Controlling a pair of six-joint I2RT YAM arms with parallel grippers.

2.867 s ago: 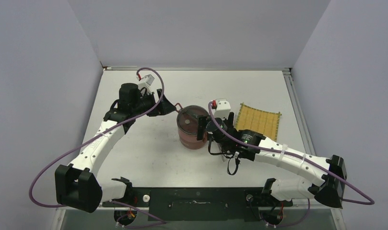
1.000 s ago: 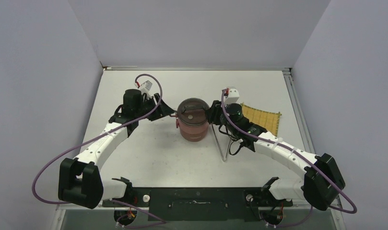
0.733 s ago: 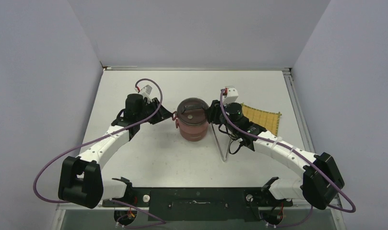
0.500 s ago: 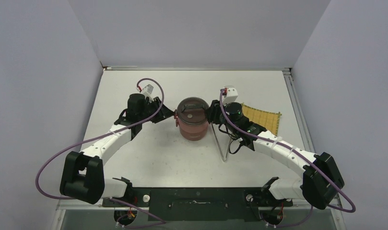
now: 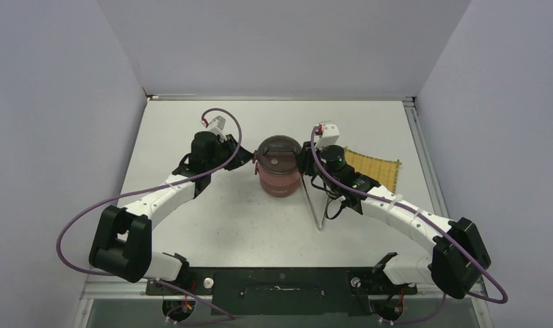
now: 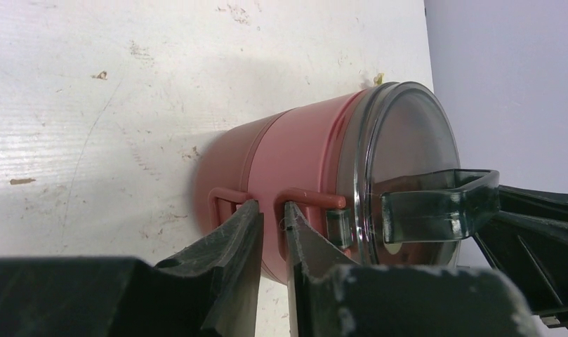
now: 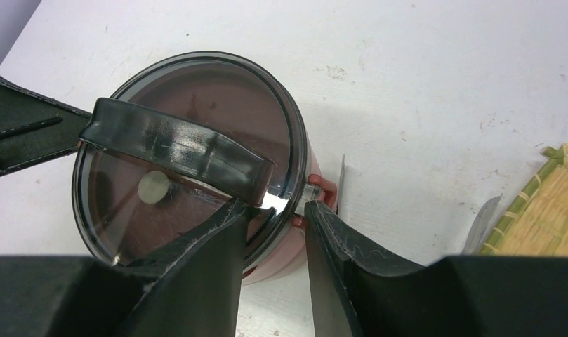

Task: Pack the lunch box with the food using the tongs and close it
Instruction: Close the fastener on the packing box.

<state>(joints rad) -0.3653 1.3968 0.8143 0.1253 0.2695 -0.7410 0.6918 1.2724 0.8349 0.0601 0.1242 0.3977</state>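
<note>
The closed lunch box (image 5: pixel 279 164) stands mid-frame, with the left gripper (image 6: pixel 272 210) narrowed around its red latch (image 6: pixel 310 199) and the right gripper (image 7: pixel 277 210) half-spread astride the opposite side (whether either pinches, I cannot tell). The tongs (image 5: pixel 312 207) lie unheld just right of the box, arms in a V.

Overhead from behind; 2 wrists close on lunch box (image 5: pixel 279 167)

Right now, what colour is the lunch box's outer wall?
The lunch box is dusty red outside; the left wrist view shows it best.
</note>
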